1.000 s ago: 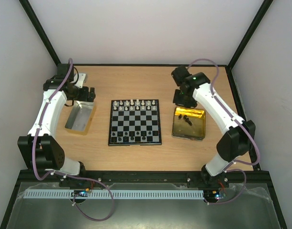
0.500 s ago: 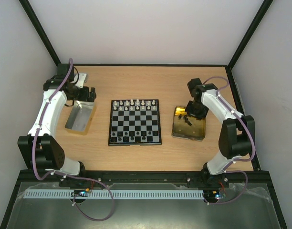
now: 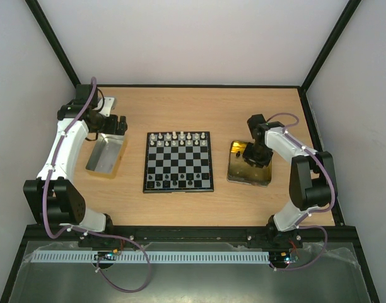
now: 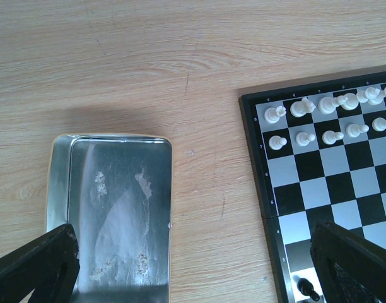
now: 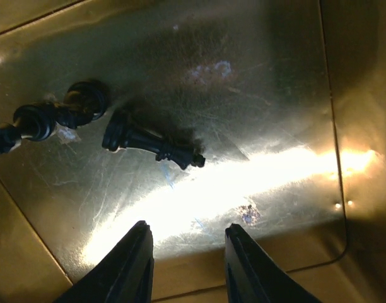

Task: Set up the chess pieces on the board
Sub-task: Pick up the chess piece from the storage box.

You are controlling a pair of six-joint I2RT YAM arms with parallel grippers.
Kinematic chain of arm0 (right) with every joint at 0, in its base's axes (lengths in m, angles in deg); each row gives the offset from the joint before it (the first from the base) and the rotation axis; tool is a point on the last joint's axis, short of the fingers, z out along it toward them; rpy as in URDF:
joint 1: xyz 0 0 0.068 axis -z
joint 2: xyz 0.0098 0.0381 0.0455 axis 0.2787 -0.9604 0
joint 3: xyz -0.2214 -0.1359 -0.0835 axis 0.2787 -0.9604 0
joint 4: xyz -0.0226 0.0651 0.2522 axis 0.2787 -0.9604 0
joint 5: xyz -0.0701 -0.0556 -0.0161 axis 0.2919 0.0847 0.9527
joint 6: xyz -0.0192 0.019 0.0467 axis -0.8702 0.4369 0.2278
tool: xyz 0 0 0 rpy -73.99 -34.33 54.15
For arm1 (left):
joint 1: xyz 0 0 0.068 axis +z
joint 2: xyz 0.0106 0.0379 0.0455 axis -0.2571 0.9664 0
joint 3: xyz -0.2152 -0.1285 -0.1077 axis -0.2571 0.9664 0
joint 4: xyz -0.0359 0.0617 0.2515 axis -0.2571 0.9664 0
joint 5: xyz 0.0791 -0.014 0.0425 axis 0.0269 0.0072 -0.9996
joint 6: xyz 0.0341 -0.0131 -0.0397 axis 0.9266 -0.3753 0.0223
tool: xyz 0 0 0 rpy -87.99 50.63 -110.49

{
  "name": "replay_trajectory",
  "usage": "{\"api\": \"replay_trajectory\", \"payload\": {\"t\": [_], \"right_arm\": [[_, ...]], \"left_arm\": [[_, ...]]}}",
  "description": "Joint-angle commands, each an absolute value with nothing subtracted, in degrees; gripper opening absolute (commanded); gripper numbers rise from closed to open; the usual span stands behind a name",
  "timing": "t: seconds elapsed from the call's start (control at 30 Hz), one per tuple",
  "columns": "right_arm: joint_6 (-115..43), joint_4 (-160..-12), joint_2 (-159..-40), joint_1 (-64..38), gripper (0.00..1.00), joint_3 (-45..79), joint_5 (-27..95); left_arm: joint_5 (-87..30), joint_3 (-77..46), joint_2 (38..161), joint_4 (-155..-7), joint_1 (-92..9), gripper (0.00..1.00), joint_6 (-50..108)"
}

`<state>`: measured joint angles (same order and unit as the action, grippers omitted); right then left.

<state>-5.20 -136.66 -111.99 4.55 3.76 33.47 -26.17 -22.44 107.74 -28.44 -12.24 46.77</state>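
Observation:
The board [image 3: 178,165] lies mid-table with white pieces [image 3: 178,139] along its two far rows and a few black pieces [image 3: 173,183] on its near row. My right gripper [image 3: 254,154] hangs low inside the gold tray [image 3: 238,172]. In the right wrist view it is open and empty [image 5: 188,238], just short of a black piece [image 5: 152,144] lying on its side. Two more black pieces [image 5: 57,115] lie at the left. My left gripper [image 3: 112,125] is wide open and empty [image 4: 193,281] above the silver tray [image 4: 117,189], beside the board's left edge [image 4: 256,170].
The silver tray [image 3: 105,155] holds no pieces. The gold tray's walls [image 5: 344,95] rise around my right fingers [image 5: 135,252]. White pieces [image 4: 332,104] and one black piece [image 4: 306,288] show in the left wrist view. Black frame posts stand at the table's far corners.
My right arm has swung from behind the gold tray forward and down into it. The left arm and the pieces on the board have not moved.

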Motion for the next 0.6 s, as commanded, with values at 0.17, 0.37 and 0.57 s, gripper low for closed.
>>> {"api": "replay_trajectory", "payload": {"t": [0.17,0.37,0.57], "right_arm": [[-8.13,-133.65,-113.57,4.99,0.31,3.64,36.86],[-6.57,-134.02,-112.41,6.11,0.31,4.76,41.61],[-6.53,-133.98,-114.33,7.55,0.3,5.87,44.41]], "left_arm": [[-25.85,-23.17,107.72,-27.38,-12.0,0.99,47.34],[-25.95,-23.17,107.83,-27.35,-12.0,1.0,47.29],[-26.12,-23.37,107.97,-27.36,-12.0,0.99,47.39]]}}
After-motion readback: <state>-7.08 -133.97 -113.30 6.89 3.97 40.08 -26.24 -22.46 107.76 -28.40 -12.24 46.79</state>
